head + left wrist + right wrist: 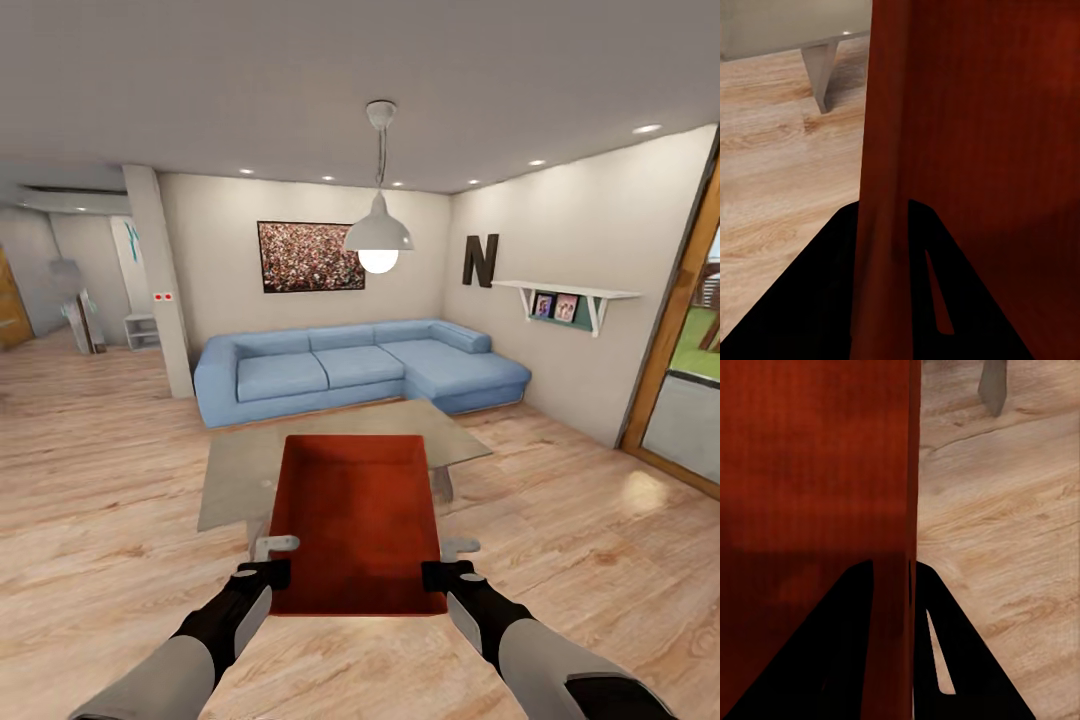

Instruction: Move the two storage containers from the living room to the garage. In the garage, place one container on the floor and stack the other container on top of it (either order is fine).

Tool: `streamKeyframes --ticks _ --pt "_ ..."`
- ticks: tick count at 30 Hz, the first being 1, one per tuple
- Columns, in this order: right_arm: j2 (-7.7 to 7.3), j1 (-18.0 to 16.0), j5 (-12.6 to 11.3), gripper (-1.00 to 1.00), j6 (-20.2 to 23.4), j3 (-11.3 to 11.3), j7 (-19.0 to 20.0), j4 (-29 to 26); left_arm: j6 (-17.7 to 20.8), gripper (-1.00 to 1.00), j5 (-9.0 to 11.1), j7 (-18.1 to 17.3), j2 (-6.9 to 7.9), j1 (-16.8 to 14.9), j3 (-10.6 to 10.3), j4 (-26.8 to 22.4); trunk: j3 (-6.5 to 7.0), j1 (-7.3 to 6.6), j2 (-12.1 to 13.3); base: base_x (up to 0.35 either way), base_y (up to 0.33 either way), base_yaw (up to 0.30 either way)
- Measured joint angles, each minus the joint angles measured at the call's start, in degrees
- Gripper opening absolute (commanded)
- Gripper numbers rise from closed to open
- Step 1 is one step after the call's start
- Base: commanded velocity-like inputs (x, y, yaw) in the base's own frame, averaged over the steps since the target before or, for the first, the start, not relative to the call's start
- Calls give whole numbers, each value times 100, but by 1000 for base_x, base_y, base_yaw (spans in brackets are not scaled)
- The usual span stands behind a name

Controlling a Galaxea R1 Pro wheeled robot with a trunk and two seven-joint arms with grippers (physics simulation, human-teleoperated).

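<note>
Living room: orange-red storage container held up dead centre at six o'clock, above the wood-plank flooring. Left gripper pinching the left wall, right gripper clamped on the right wall. Glass coffee table just beyond, blue sofa at twelve o'clock.

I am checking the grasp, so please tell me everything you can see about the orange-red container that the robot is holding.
The storage container is an orange-red, rectangular, open-top bin with thin plain walls; nothing shows inside it. It is held level above the light wood floor, in front of a low grey table. The left gripper pinches its left wall and the right gripper its right wall, near the end closest to the robot. In both wrist views a wall runs between the dark fingers.
</note>
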Motion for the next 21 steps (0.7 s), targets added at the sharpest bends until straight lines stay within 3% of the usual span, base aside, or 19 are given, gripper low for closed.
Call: streamKeyframes --ticks 21 --pt "1 0 0 -100 -5 -2 0 0 0 -100 -1 -1 1 0 -2 -5 0 0 0 0 -107 268"
